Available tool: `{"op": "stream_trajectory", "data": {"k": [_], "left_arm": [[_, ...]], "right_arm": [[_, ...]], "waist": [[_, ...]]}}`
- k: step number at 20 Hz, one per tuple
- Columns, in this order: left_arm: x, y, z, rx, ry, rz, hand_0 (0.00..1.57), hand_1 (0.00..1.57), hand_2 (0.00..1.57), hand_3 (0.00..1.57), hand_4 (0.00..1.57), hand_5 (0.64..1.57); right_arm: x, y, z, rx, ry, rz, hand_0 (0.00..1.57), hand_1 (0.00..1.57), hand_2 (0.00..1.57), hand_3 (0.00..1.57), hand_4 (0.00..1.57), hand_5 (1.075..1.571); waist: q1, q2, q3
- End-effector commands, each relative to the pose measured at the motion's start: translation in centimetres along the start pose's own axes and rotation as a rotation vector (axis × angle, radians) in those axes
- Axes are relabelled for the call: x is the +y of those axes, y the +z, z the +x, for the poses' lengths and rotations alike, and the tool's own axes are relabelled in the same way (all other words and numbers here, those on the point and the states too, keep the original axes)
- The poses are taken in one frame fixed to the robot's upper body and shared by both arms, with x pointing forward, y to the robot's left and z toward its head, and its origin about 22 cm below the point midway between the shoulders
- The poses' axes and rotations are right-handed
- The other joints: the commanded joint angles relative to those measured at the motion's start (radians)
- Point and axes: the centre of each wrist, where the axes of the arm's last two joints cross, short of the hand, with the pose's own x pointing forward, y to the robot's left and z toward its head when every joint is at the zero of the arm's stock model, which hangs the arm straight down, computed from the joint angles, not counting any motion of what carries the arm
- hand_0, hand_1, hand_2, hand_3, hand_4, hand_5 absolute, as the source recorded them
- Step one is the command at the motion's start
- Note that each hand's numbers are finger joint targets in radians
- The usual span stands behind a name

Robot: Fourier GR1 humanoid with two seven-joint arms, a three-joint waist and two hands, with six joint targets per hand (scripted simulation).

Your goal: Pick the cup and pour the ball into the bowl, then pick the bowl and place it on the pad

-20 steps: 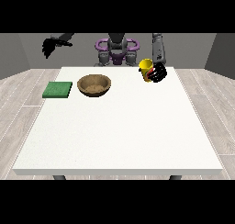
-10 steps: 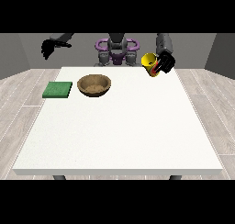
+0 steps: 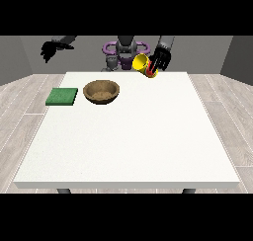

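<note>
A: What fills most of the frame?

B: The white bench [image 3: 128,136], spread across the centre. In its upper left part sits a brown bowl [image 3: 101,92], and just left of that lies the flat green pad [image 3: 62,96], the two apart.

A: And the cup?

B: The yellow cup [image 3: 143,64] is lifted above the bench's far edge, upper centre right, tilted with its mouth toward the left. The hand at the view's right [image 3: 161,59] has its fingers wrapped around it.

A: The other hand?

B: The hand at the view's left [image 3: 51,49] hangs in the air at upper left, grasping nothing; whether it is clenched I cannot tell.
</note>
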Motion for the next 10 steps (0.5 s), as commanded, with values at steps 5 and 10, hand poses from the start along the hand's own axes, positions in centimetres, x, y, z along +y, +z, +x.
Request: {"op": "stream_trajectory", "data": {"k": [5,10], "left_arm": [[-1.4,-0.8,6.8,-0.158,-0.370,-0.007,1.55,1.55,1.57,1.57,1.53,1.298],[-3.7,0.6,11.9,-0.321,-0.602,-0.077,1.48,1.48,1.57,1.57,1.57,1.204]], "right_arm": [[-1.1,0.7,-0.9,0.055,-0.012,0.010,0.00,0.00,0.00,0.00,0.00,1.571],[-1.2,0.2,-0.8,0.029,-0.012,-0.003,0.00,0.00,0.00,0.00,0.00,1.571]], "waist": [[-0.010,-0.056,0.0010],[-0.024,-0.054,0.0011]]}}
